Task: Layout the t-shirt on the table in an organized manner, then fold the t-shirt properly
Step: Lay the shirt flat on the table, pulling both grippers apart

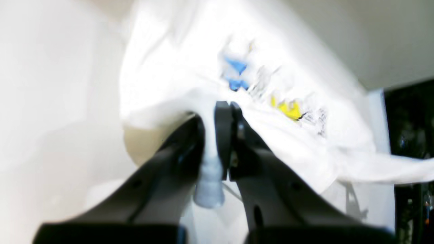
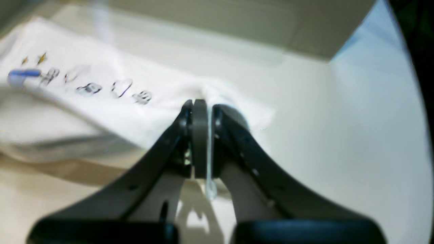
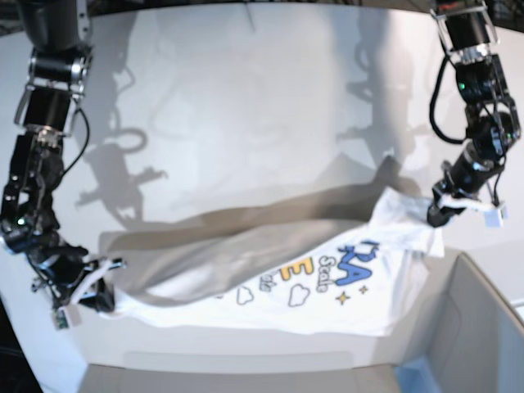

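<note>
The t-shirt point(image 3: 327, 278) is stretched out in the air between the two arms, just over the white worktop point(image 3: 246, 98). It hangs low like a hammock and throws a long grey shadow on the worktop behind it. The side with the blue and yellow letters, clouds and stars faces the near edge.

The left hand point(image 3: 436, 214), on the right of the base view, is pinched tight on one corner of the t-shirt. In the left wrist view, a bunch of white cloth point(image 1: 210, 159) is squeezed between the two black fingers point(image 1: 183, 149), and the blue and yellow print is just past them.

The right hand point(image 3: 92, 293), on the left of the base view and well above the worktop, is closed on the other end of the t-shirt. In the right wrist view, a thin edge of cloth point(image 2: 209, 149) sits between the closed fingers point(image 2: 200, 135).

A grey bin point(image 3: 479, 327) stands at the near right, by the lower right corner of the t-shirt. I cannot tell what is inside it.
</note>
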